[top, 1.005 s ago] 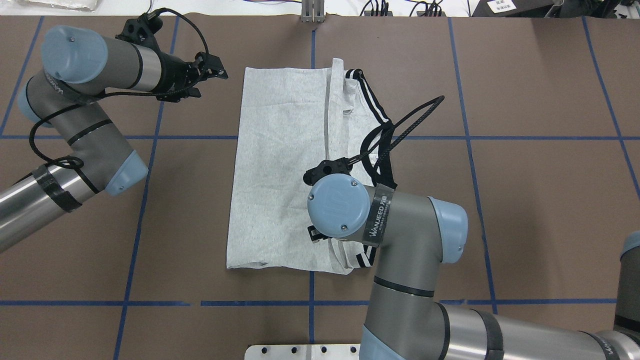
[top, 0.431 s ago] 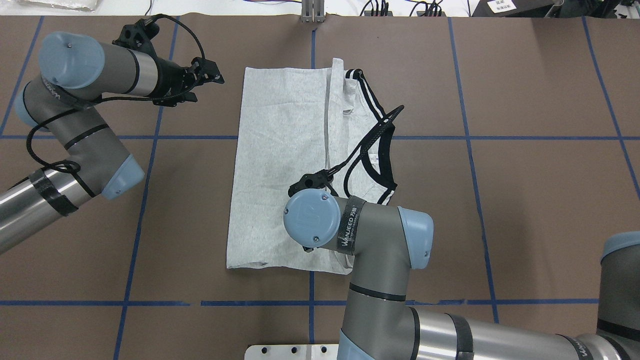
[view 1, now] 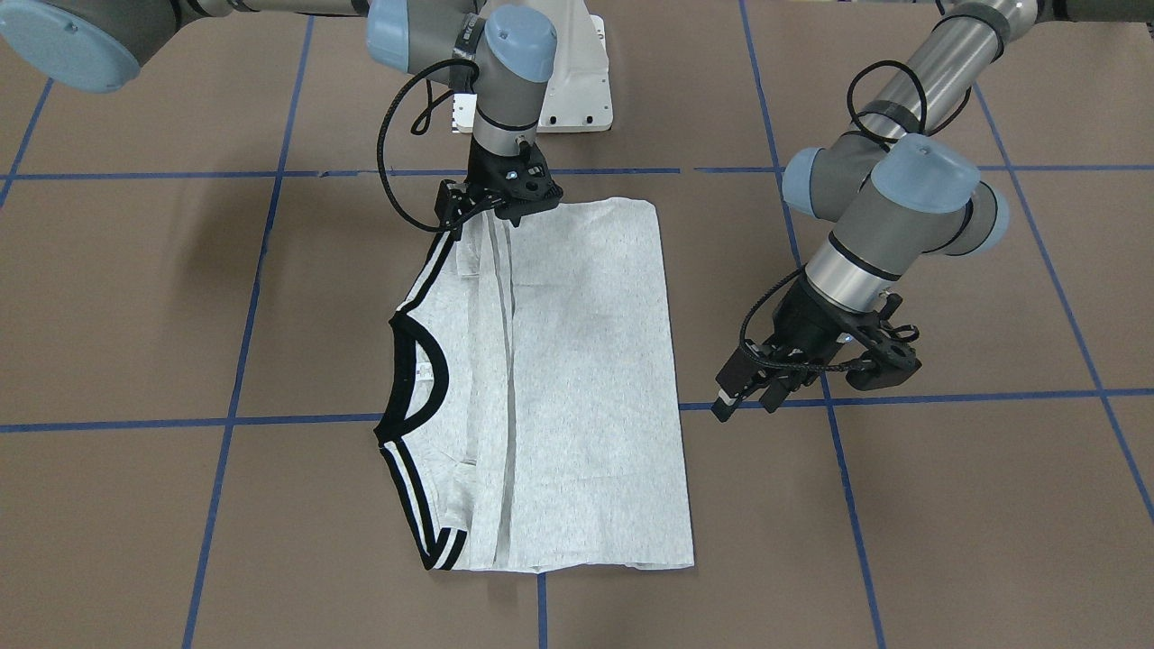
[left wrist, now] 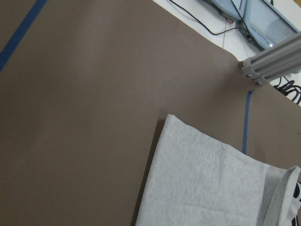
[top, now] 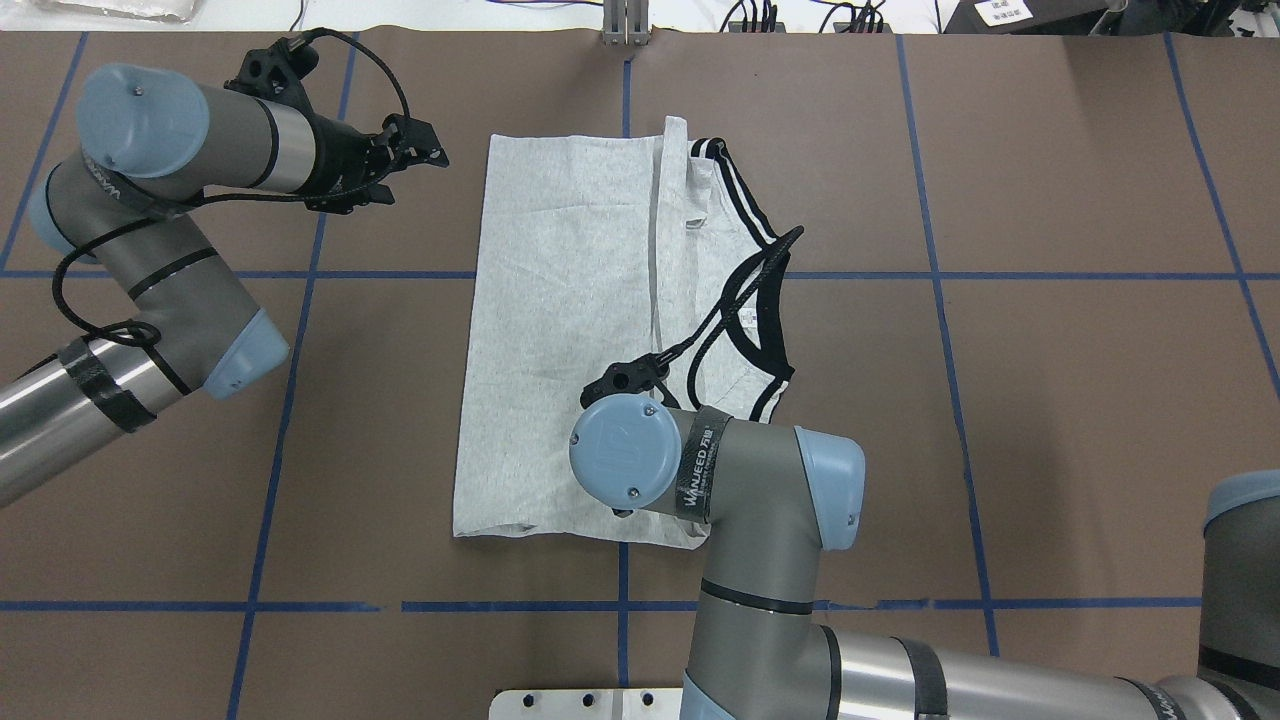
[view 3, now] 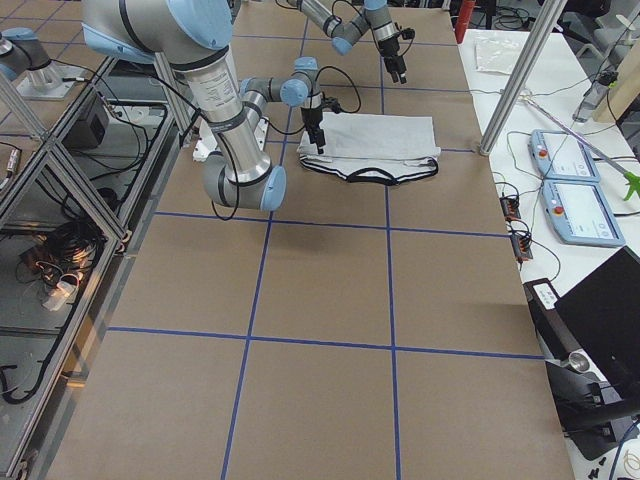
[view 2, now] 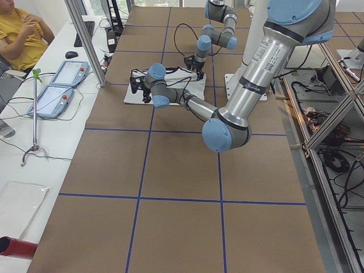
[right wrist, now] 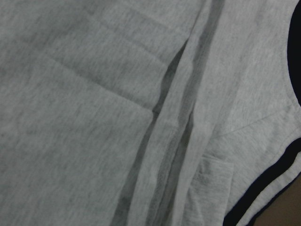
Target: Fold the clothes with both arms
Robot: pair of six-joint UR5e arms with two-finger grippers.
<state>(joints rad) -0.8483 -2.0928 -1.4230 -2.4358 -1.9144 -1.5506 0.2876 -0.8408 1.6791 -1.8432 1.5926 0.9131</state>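
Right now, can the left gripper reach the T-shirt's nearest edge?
Probably yes: the left gripper hovers open beside the T-shirt, only bare table between them; the right gripper is at its other end.

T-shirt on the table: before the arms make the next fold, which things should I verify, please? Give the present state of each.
1. T-shirt lies flat, partly folded, no big wrinkles: ok.
2. Left claw clear of the cloth, over bare table beside the shirt's far corner: ok.
3. Left claw open: ok.
4. Right claw above the shirt's end nearest the robot: ok.
5. Right claw gripping the cloth: no, it is open.
6. Right arm's cable free of the collar: cannot tell; it loops across the collar in the overhead view.
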